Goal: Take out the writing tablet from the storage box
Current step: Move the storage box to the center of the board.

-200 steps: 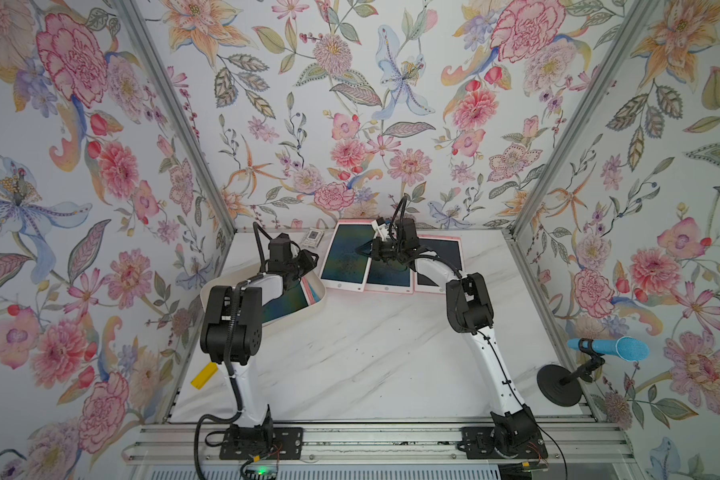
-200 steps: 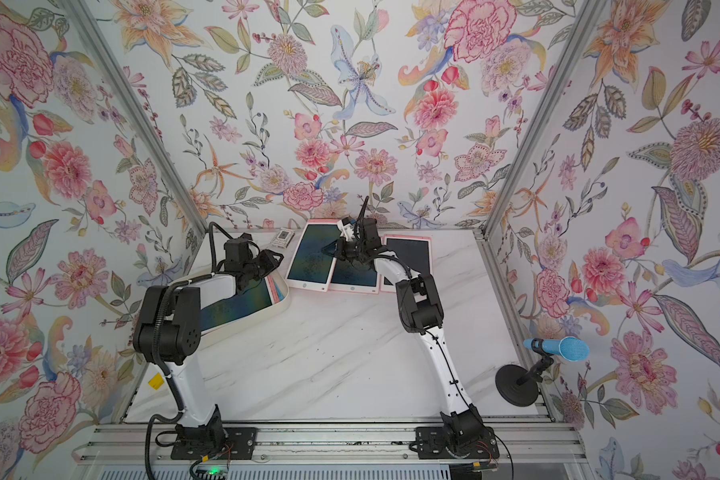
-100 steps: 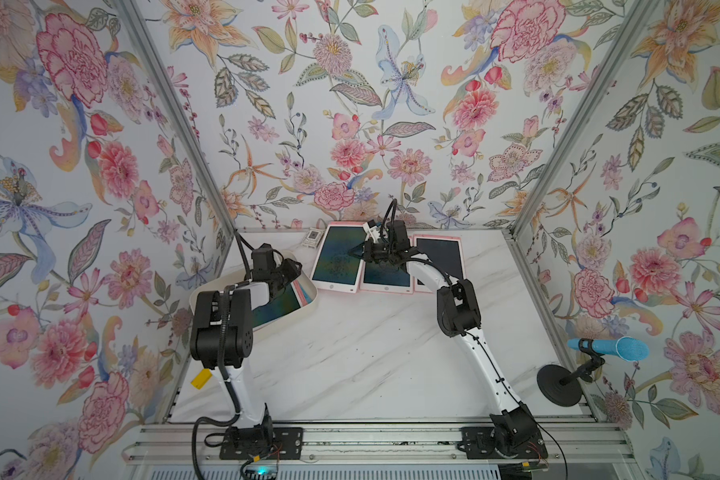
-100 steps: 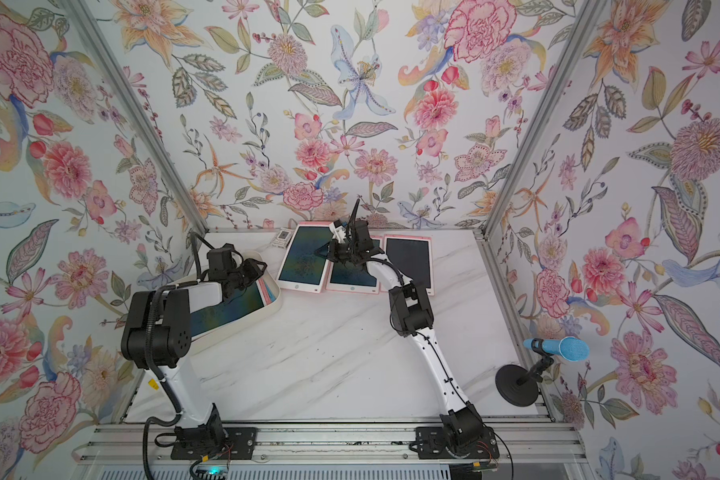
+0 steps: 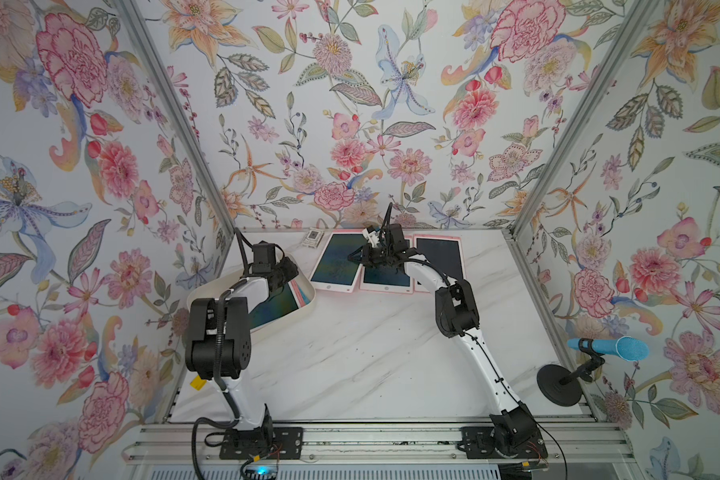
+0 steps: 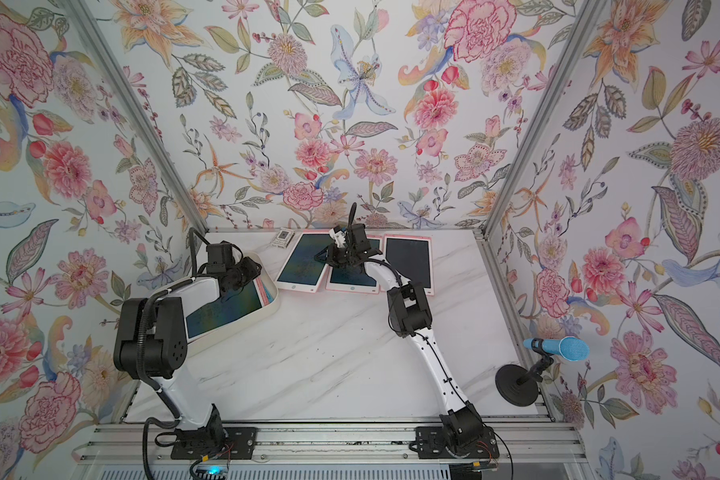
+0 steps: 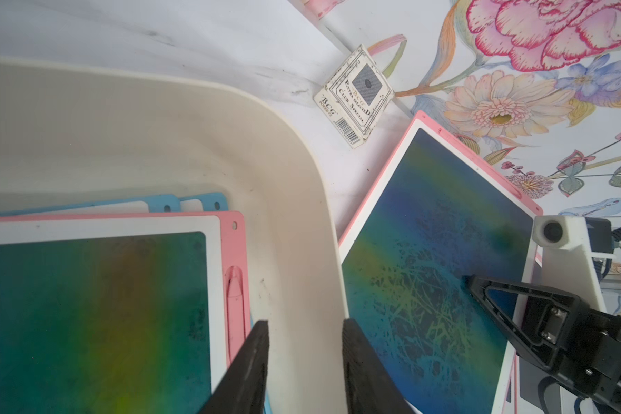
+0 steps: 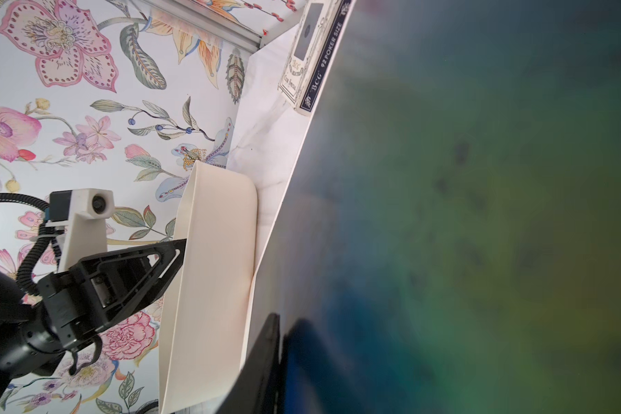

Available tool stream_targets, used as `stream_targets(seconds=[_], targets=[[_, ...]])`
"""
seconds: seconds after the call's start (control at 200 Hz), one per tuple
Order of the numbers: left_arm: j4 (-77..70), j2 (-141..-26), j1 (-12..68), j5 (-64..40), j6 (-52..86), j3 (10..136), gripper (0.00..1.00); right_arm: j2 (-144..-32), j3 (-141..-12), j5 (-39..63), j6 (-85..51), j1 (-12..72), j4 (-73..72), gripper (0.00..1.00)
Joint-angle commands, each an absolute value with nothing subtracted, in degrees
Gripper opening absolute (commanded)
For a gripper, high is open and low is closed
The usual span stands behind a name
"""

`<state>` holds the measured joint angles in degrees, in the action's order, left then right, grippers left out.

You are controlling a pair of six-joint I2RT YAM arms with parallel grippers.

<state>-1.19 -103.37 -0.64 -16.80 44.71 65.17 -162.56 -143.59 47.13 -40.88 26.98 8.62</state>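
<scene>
The cream storage box (image 5: 296, 315) (image 6: 246, 324) sits at the back left. It holds a pink-framed writing tablet (image 7: 87, 304) lying on blue ones. My left gripper (image 7: 303, 329) (image 5: 285, 270) is open and straddles the box's end wall (image 7: 284, 179), with the outer finger at the rim. A second pink writing tablet (image 5: 335, 264) (image 7: 427, 269) (image 8: 481, 215) lies outside, right beside the box. My right gripper (image 5: 356, 255) is at that tablet's right edge. One of its fingers (image 8: 262, 365) (image 7: 499, 297) stands a sliver off the screen, and the other is hidden behind the tablet.
Two more tablets (image 5: 385, 274) (image 5: 439, 257) lie in a row against the back wall, and the loose one overlaps the middle one. A pack of cards (image 5: 313, 238) (image 7: 355, 95) sits at the back edge. A blue microphone (image 5: 607, 347) stands on a stand inside the right rail.
The outside tablet has shifted slightly left and settled beside the box. My right jaws have eased apart from their grip on it. My left gripper has swung a little along the box's wall.
</scene>
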Motion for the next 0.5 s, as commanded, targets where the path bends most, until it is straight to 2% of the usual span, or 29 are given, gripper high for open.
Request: stream_targets(seconds=[0.0, 0.185, 0.265, 0.495], targets=[[3.0, -101.5, 0.6, -13.1, 42.3, 69.2, 0.37, -163.1, -145.9, 45.7, -38.6, 27.5, 11.1, 0.3], [3.8, -103.1, 2.3, -13.5, 42.2, 72.7, 0.37, -162.5, -146.1, 44.5, -37.7, 27.4, 13.3, 0.34], [4.3, -103.8, 3.3, -13.6, 41.7, 74.6, 0.37, -162.1, -146.1, 44.2, -37.6, 27.5, 14.1, 0.41], [5.2, -107.8, 6.2, -17.0, 40.0, 79.9, 0.37, -160.9, -146.1, 43.4, -38.2, 27.4, 14.5, 0.49]])
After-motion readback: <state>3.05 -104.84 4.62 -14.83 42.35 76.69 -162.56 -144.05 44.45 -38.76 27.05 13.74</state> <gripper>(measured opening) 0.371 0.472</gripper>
